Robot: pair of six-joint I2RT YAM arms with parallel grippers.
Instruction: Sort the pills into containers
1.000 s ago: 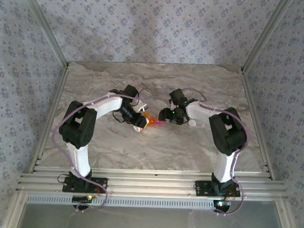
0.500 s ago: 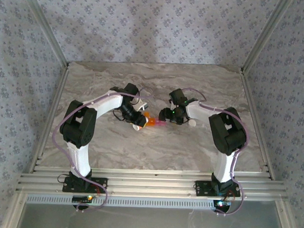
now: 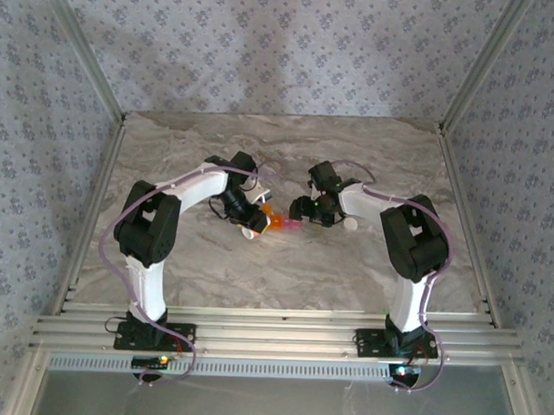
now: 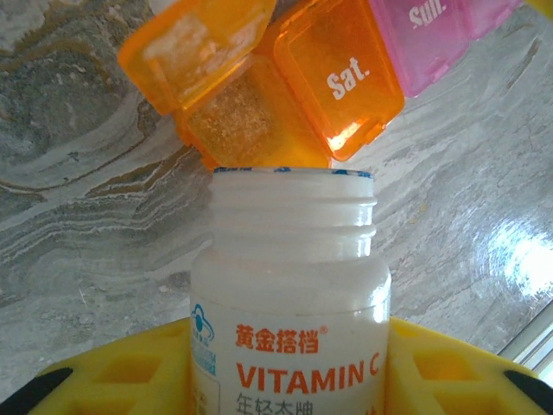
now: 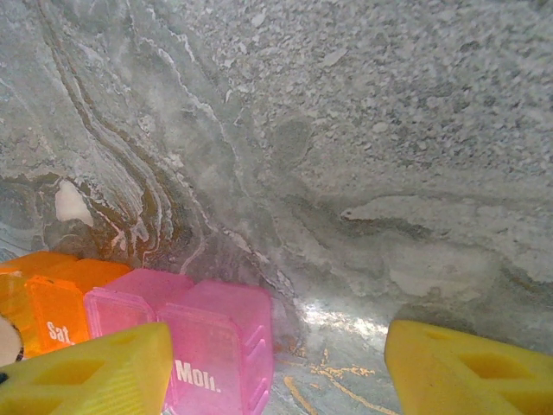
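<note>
Left wrist: left gripper (image 4: 289,385) has its jaws pinching a vitamin C bottle (image 4: 289,277), which points at the containers (image 4: 341,82).
Bottle is uncapped, with yellow fingers (image 4: 112,376) on both sides of its body. Its mouth is just beside the end orange compartment, whose lid (image 4: 194,43) stands open. The next compartment, orange "Sat.", is closed, then comes pink "Sun.". Top external: the strip lies mid-counter (image 3: 283,281) between the two grippers, orange end toward the left arm, pink end toward the right. Right wrist: right gripper (image 5: 276,372) hangs over the pink end, jaws spread, nothing pinched. The "Mon." compartment (image 5: 220,346) is just beside one finger; can't tell if they touch.
</note>
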